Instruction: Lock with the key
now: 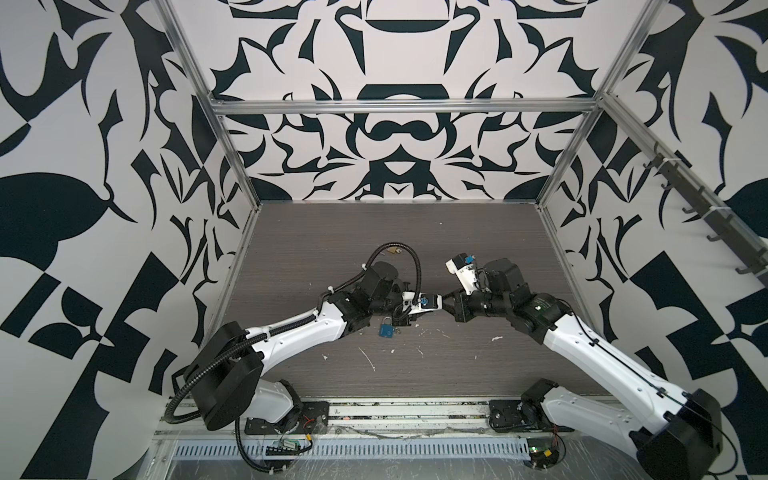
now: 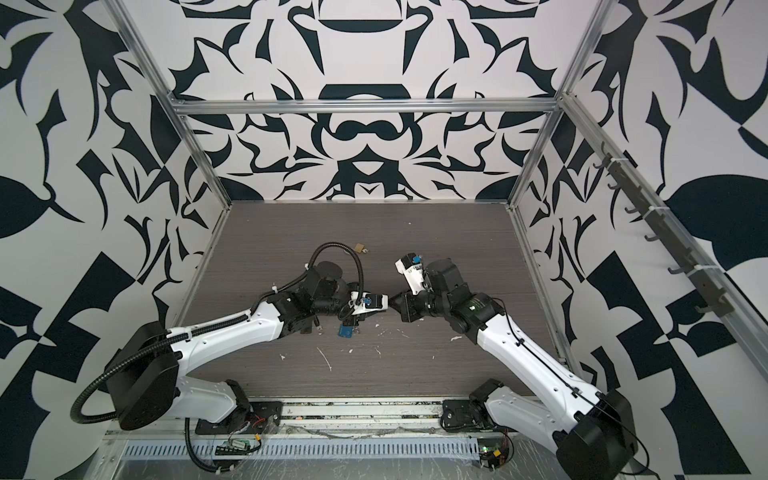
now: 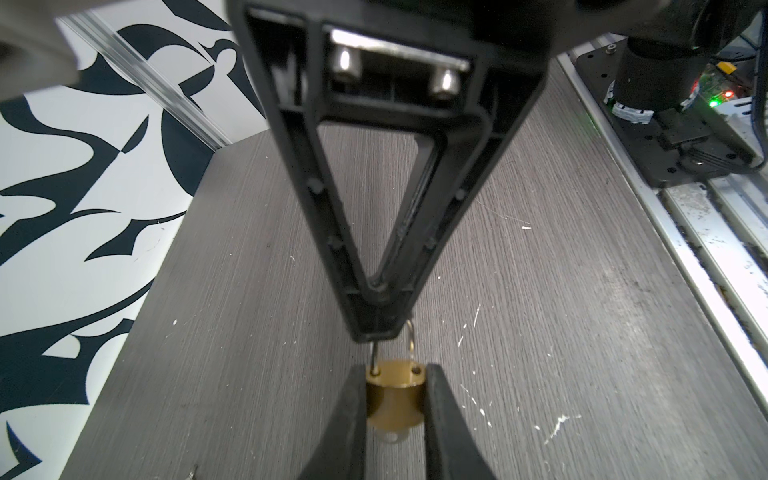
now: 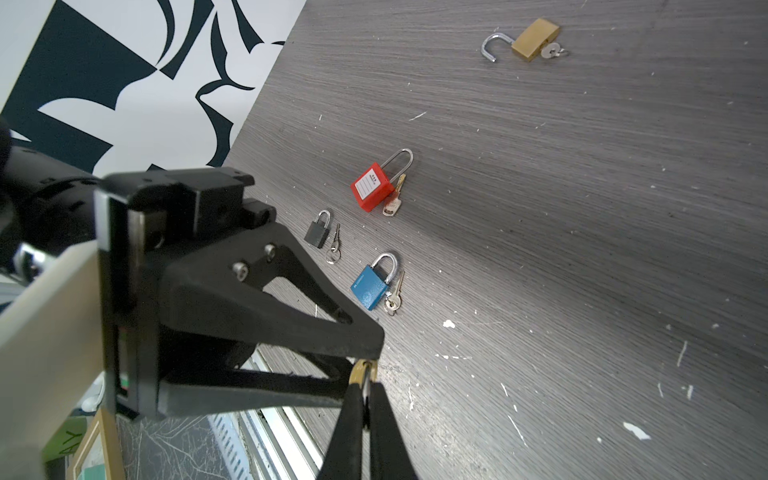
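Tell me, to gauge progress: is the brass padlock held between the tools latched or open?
Open: the brass padlock shows an empty hole; one shackle leg sits above it.

Small brass padlock (image 3: pixel 395 399), held aloft, shackle (image 3: pixel 411 340) unlatched, key (image 3: pixel 392 436) seemingly inserted below

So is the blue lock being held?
No, the blue lock lies on the table with nothing gripping it.
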Action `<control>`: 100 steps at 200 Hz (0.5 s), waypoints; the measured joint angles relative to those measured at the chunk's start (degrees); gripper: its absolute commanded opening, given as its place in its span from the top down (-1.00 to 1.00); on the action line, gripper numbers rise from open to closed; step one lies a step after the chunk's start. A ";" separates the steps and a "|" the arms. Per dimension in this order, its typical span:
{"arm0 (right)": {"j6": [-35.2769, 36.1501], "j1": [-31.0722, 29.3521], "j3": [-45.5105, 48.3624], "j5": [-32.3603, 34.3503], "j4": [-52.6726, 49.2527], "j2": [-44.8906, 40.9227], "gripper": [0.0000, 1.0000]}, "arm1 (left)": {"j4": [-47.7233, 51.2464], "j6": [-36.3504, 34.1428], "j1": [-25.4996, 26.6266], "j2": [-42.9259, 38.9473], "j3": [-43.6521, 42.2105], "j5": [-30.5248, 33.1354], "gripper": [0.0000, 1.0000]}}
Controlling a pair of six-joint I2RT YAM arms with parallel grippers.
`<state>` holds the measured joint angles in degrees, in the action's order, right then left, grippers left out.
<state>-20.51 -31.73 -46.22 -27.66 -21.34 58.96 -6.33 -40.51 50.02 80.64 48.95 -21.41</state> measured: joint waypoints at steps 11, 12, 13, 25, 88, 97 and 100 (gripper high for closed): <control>-0.07 -0.04 0.00 -0.07 0.07 0.04 0.94 | 0.00 0.00 0.00 0.00 0.00 0.09 1.00; -0.09 -0.04 0.00 -0.07 0.07 0.07 0.94 | 0.02 0.00 0.00 0.00 0.00 0.11 1.00; -0.13 -0.04 0.00 -0.07 0.07 0.09 0.94 | 0.00 0.00 0.00 0.00 0.00 0.13 1.00; -0.17 -0.07 0.00 -0.26 0.26 0.28 0.96 | 0.04 0.00 0.00 0.00 0.00 0.33 1.00; -0.96 -0.11 0.00 -0.35 1.77 1.46 0.89 | -0.74 0.00 0.00 0.02 -0.31 2.12 1.00; -1.20 -0.11 0.00 -0.33 2.01 1.75 0.89 | -1.51 0.00 -0.02 0.02 -0.66 2.47 1.00; -1.31 -0.11 0.00 -0.33 2.10 1.81 0.89 | -1.62 0.00 -0.02 0.02 -0.72 2.60 1.00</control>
<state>-21.82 -31.83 -46.22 -27.99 -19.25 60.77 -7.94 -40.51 50.00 80.66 48.23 -18.81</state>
